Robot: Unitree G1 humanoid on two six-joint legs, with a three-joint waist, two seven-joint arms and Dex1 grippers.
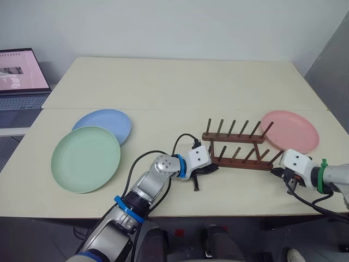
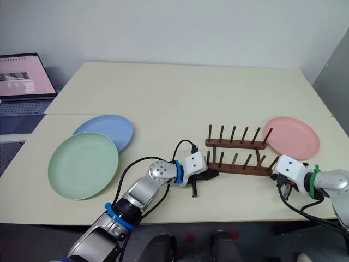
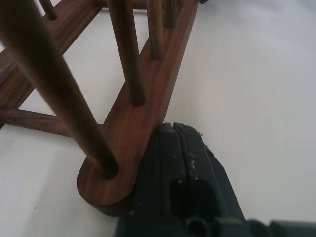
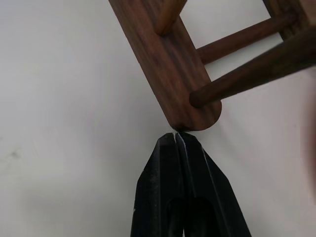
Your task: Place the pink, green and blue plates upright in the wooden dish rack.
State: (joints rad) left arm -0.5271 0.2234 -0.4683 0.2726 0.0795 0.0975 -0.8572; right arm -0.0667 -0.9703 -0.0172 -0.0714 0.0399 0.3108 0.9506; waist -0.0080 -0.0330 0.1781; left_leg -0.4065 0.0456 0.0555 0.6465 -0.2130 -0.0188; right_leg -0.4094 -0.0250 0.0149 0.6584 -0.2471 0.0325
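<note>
The wooden dish rack (image 1: 237, 146) stands empty near the table's front, right of centre, its pegs upright. My left gripper (image 1: 210, 170) is shut, and its tips press the left end of the rack's near rail (image 3: 148, 113). My right gripper (image 4: 177, 136) is also shut, with its tips touching the rounded right end of that same rail (image 4: 190, 116). Neither holds anything. The pink plate (image 1: 290, 131) lies flat just behind the rack's right end. On the left, the green plate (image 1: 85, 158) lies flat, overlapping the blue plate (image 1: 106, 124) behind it.
An open laptop (image 1: 19, 76) sits on a separate surface past the table's left side. A seam (image 1: 218, 109) runs across the tabletop behind the plates. The table's front edge (image 1: 229, 210) lies close below both grippers.
</note>
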